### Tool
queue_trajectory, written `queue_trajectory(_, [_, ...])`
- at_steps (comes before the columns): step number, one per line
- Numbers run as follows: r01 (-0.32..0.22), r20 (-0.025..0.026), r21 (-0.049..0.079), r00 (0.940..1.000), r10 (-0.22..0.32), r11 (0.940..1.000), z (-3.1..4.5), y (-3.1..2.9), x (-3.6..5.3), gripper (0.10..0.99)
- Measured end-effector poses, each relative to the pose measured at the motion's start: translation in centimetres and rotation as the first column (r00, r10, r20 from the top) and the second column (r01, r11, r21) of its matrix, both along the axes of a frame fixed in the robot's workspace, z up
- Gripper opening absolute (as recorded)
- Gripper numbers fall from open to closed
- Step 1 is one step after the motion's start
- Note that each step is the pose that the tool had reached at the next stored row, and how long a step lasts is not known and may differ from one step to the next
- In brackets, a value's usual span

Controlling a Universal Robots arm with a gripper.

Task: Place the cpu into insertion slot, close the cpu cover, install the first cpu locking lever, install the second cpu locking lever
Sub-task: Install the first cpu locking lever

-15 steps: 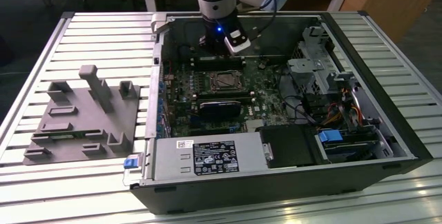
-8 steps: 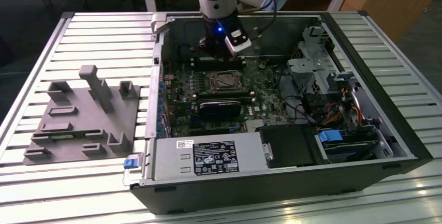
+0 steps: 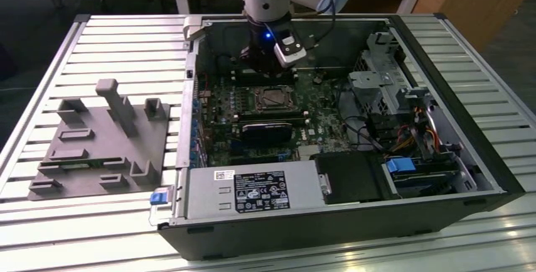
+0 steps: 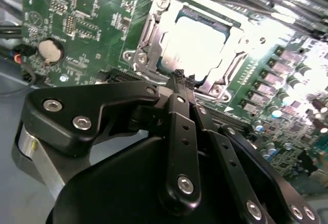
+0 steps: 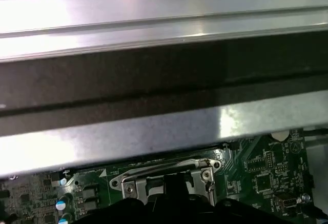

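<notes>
The cpu (image 4: pixel 197 42) lies flat in the insertion slot (image 3: pixel 272 99) on the green board, its silver top shining. The cpu cover (image 4: pixel 149 34) rests down around it as a silvery frame. A thin locking lever (image 4: pixel 220 3) runs along the slot's far side. My gripper (image 4: pixel 179 74) hangs just off one edge of the slot, its black fingers pressed together with nothing seen between them. In the exterior view the gripper (image 3: pixel 261 70) sits low inside the case, just behind the slot. In the first wrist view, the slot's metal frame (image 5: pixel 164 175) lies just beyond the dark gripper.
The open computer case (image 3: pixel 469 127) has tall walls on every side. A black block (image 3: pixel 266 135) sits in front of the slot and a drive cage (image 3: pixel 390 83) on the exterior view's right. A grey fixture (image 3: pixel 100 140) stands on the table at the exterior view's left.
</notes>
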State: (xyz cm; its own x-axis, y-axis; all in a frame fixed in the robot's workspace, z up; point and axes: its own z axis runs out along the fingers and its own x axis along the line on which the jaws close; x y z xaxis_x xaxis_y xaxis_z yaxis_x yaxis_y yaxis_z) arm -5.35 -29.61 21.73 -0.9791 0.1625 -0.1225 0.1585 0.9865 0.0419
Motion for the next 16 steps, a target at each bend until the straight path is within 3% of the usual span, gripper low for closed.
queue_trajectory(4, [0.004, -0.0091, -0.005, 1.0, -0.004, 1.0, -0.01, -0.35, 0.01, 0.102])
queue_trajectory(16, [0.014, -0.01, -0.009, 0.9999, -0.014, 0.9999, -0.03, -2.18, 0.01, 0.102])
